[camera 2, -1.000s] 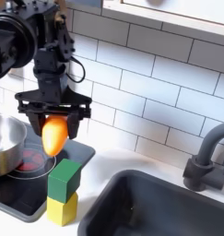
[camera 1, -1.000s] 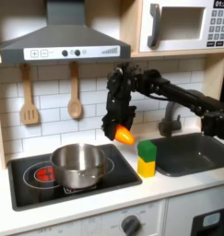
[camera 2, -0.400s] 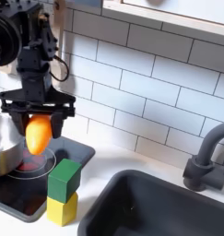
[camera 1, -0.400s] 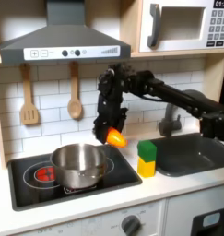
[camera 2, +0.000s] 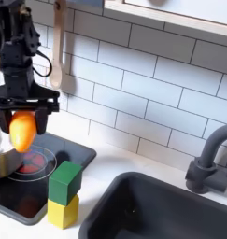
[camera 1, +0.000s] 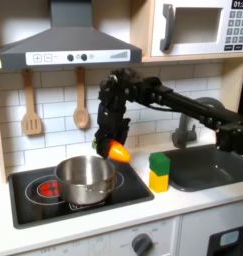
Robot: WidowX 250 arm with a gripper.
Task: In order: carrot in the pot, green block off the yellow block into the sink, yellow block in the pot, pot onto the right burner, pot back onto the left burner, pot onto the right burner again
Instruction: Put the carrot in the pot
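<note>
Hanging above the stove, the gripper (camera 1: 115, 150) is closed on the carrot (camera 1: 119, 152), which is held clear of every surface. In the second exterior view the carrot (camera 2: 23, 133) is pinched between the two fingers (camera 2: 4, 120), its long axis near vertical and its rounded end pointing down. In the first exterior view it appears tilted, the tip pointing down and toward the first exterior view's right.

The pot (camera 1: 85, 179) is seen on the left burner in the first exterior view; the carrot is above and just beside the pot's right rim as that view shows it. In the second exterior view only part of the pot (camera 2: 1, 161) is visible at the left edge, below the carrot.

The green block (camera 1: 159, 162) is stacked on the yellow block (camera 1: 158, 181) on the counter between the stove (camera 1: 33, 201) and the sink (camera 1: 208, 168), well apart from the gripper. The stack is upright in both exterior views.
</note>
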